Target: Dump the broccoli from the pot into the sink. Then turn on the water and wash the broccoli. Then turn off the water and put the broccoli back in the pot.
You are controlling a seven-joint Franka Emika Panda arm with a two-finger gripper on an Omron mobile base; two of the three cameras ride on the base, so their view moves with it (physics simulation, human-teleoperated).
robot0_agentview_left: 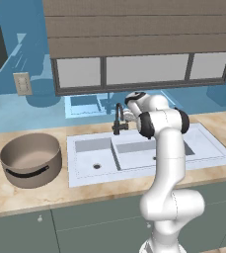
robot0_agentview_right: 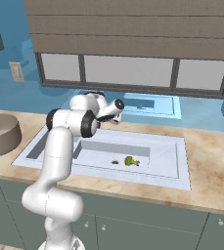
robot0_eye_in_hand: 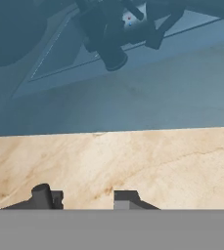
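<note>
The broccoli (robot0_agentview_right: pixel 131 161), a small yellow-green floret, lies on the floor of the sink's right basin beside a round drain. No water runs into the white double-basin sink (robot0_agentview_right: pixel 157 179) (robot0_agentview_left: pixel 85 180). The grey-brown pot (robot0_agentview_left: pixel 30 159) (robot0_agentview_right: pixel 0 134) stands upright on the counter left of the sink. My gripper (robot0_agentview_left: pixel 128 116) (robot0_agentview_right: pixel 118 105) hovers behind the sink, close beside the black faucet (robot0_agentview_left: pixel 118 121). In the hand view my gripper (robot0_eye_in_hand: pixel 86 197) is open with nothing between its fingertips (robot0_eye_in_hand: pixel 47 195), over bare counter.
A marble counter (robot0_agentview_left: pixel 16 197) runs along both sides of the sink above grey-green cabinets. A blue backsplash (robot0_eye_in_hand: pixel 133 97) and a window with blinds (robot0_agentview_left: pixel 139 29) rise behind it. A wall outlet (robot0_agentview_left: pixel 22 83) sits at the far left.
</note>
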